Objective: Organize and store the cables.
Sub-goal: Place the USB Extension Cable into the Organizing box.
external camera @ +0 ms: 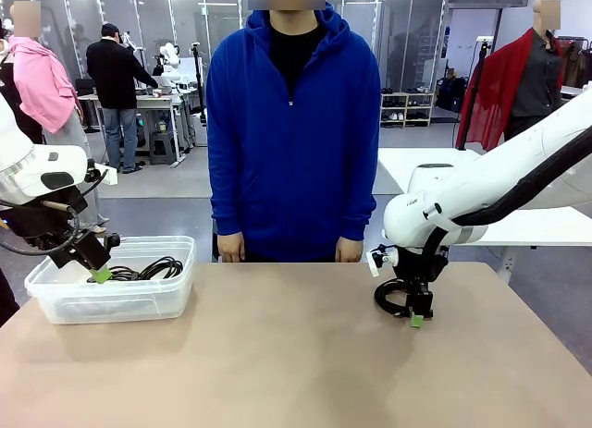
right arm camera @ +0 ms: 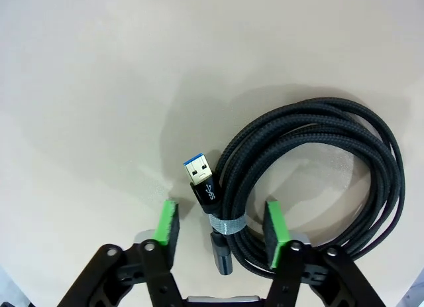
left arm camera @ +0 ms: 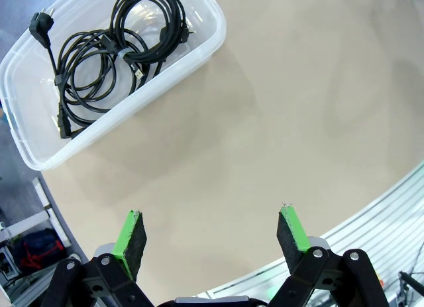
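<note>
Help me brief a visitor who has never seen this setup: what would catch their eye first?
The right end effector, down on the table's right side, straddles the bound part of a coiled braided cable with a blue USB plug. At the left, a clear plastic bin already holds several coiled black cables, with the left end effector open nearby. A person in a blue hoodie stands at the far edge.

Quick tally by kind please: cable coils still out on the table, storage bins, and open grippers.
Braided USB cable coil on the table: 1
Clear plastic bin, holding black cables: 1
Open gripper, the left gripper: 1
Total: 3
</note>
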